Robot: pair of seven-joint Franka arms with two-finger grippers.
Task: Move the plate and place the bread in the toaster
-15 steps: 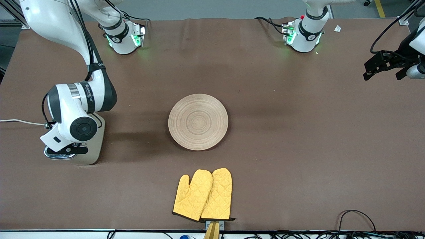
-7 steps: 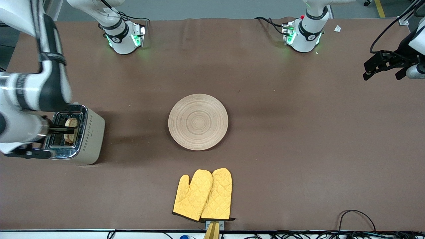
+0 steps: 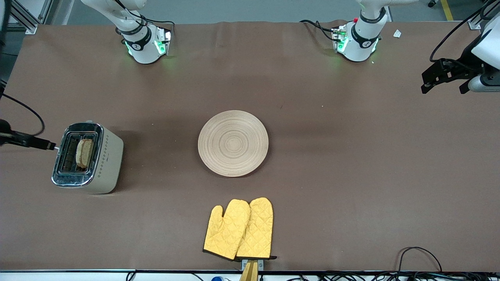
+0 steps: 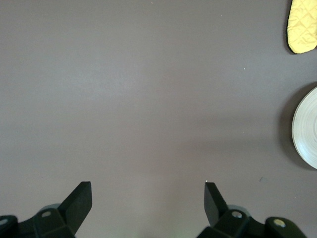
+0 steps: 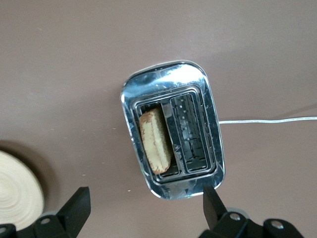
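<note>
A: Where is the bread [image 3: 84,152]?

B: We see it standing in the toaster [image 3: 102,164] slot on the plate's side. The toaster is well apart from the plate [image 3: 233,143], toward the right arm's end of the table [image 3: 351,175].

A: So what do we do now?

B: We think the bread leans a bit, so we lift straight up and do not bump it.

A: What about our right gripper [image 5: 143,210]?

B: It hangs above the toaster, wide open, holding nothing.

A: And the left gripper [image 4: 147,202]?

B: It waits over bare table, well apart from the plate, toward the left arm's end. It is wide open and empty too.
</note>
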